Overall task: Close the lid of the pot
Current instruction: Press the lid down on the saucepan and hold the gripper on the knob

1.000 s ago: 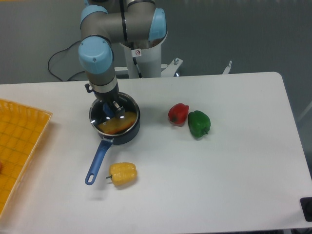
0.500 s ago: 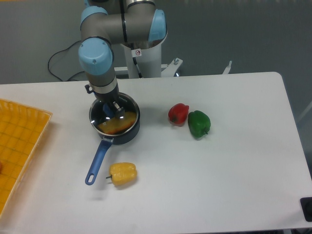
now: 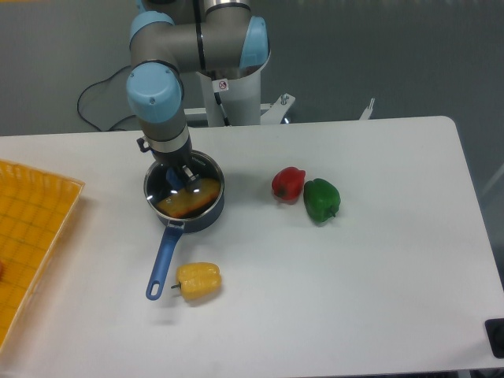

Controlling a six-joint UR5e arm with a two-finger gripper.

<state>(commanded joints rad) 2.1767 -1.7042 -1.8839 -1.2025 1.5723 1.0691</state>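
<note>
The dark blue pot (image 3: 208, 217) stands on the white table left of centre, its long blue handle (image 3: 164, 264) pointing toward the front. The glass lid (image 3: 203, 178) with its silver rim lies on the pot's mouth, and something orange shows through it inside the pot. My gripper (image 3: 179, 175) comes straight down over the pot and is shut on the lid's small blue knob, which the fingers partly hide.
A yellow pepper (image 3: 198, 281) lies just right of the handle's end. A red pepper (image 3: 288, 183) and a green pepper (image 3: 321, 199) lie side by side to the right of the pot. An orange tray (image 3: 31, 228) sits at the left edge.
The pot has turned slightly: its handle's end has swung a little to the right, toward the yellow pepper. The gripper stays on the lid's knob.
</note>
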